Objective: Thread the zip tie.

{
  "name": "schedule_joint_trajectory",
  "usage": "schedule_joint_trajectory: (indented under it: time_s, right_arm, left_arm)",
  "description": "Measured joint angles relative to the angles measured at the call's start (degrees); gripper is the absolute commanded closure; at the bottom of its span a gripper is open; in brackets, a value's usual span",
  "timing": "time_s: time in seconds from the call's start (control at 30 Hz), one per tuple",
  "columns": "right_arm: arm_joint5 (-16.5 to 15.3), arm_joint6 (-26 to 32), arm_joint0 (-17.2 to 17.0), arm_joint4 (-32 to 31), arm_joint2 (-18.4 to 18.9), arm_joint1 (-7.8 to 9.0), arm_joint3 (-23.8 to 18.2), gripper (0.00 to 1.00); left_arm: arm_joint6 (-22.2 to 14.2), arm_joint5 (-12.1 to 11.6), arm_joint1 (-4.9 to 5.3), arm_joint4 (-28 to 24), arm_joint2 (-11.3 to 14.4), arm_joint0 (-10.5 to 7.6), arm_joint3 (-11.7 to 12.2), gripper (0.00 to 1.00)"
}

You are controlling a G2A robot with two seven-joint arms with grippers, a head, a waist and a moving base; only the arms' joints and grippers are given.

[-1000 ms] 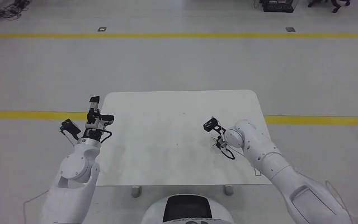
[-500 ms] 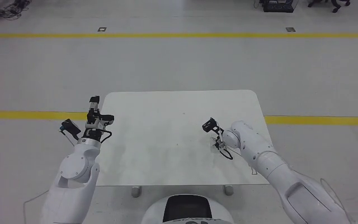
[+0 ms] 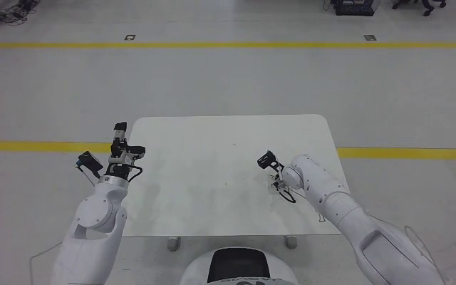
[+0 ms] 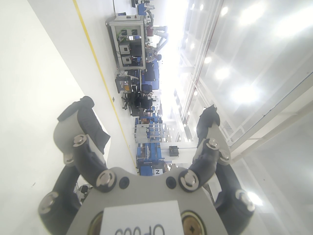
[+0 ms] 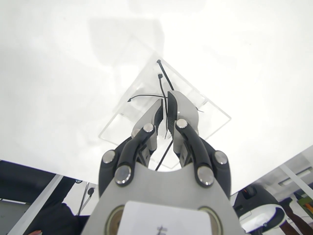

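White table (image 3: pixel 214 164) on grey floor (image 3: pixel 228 78), yellow lines (image 3: pixel 214 45).

**Top view.** A white rectangular table with rounded corners (image 3: pixel 228 142) occupies the centre of the frame. Two yellow floor lines cross the grey floor: one across the upper frame (image 3: pixel 214 45), one at mid-height, interrupted by the table (image 3: pixel 399 152). Two small square floor plates (image 3: pixel 130 37) (image 3: pixel 370 37) lie just above the upper line. Dark equipment (image 3: pixel 354 7) sits at the upper right edge.

**Right wrist view.** A clear square plastic tray (image 5: pixel 210 121) rests on the table.

**Left wrist view.** A metal-framed cabinet (image 4: pixel 127 42) stands beside a yellow line, under bright ceiling lights (image 4: pixel 249 10).
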Motion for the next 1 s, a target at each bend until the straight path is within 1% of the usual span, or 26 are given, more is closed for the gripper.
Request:
schedule_joint_trajectory:
  time_s: [0.07,0.17,0.47,0.67,1.0]
  right_arm:
    - [0.0,0.0,0.1,0.0,0.0,-0.14,0.3,0.96]
    - [-0.1,0.0,0.2,-0.1,-0.1,-0.38,0.7,1.0]
    - [0.0,0.0,0.5,-0.5,0.3,-0.81,1.3,1.0]
    - [0.3,0.5,0.1,-1.5,1.3,-0.44,-0.9,1.0]
    - [0.0,2.6,-2.2,-3.1,4.7,1.11,-6.7,1.0]
  left_arm:
    - [0.0,0.0,0.0,0.0,0.0,0.0,0.0,0.0]
    - [0.0,0.0,0.0,0.0,0.0,0.0,0.0,0.0]
    - [0.0,0.0,0.0,0.0,0.0,0.0,0.0,0.0]
    - [0.0,0.0,0.0,0.0,0.0,0.0,0.0,0.0]
    - [0.0,0.0,0.0,0.0,0.0,0.0,0.0,0.0]
